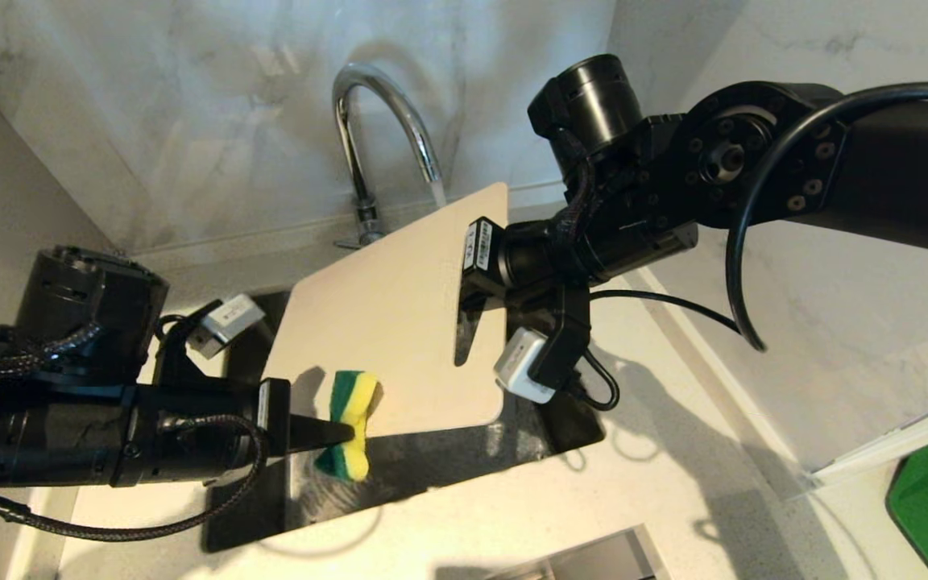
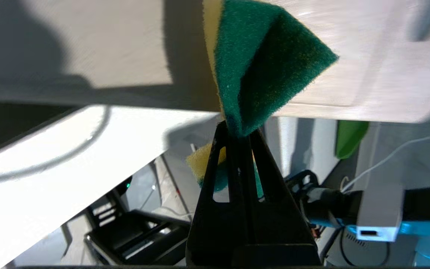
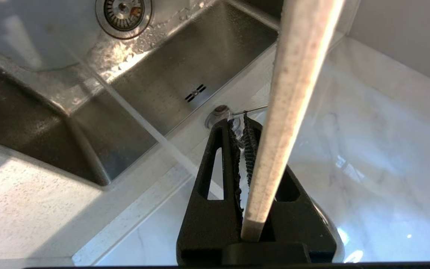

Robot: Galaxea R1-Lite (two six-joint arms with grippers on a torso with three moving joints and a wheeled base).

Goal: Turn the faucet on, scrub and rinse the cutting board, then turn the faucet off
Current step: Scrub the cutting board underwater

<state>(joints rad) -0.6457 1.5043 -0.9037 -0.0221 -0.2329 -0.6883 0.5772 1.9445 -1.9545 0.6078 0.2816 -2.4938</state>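
Right now the cutting board [image 1: 387,322] hangs tilted over the sink [image 1: 569,431], its long axis running from the near-left corner up to the far edge under the faucet [image 1: 367,121], where water runs. The right gripper [image 1: 476,278], fingers clamped on the board's right edge, holds it there. The left gripper [image 1: 343,435], pinched together on a green-and-yellow sponge [image 1: 351,431], sits at the near edge, so the board's face lies far-right of it.
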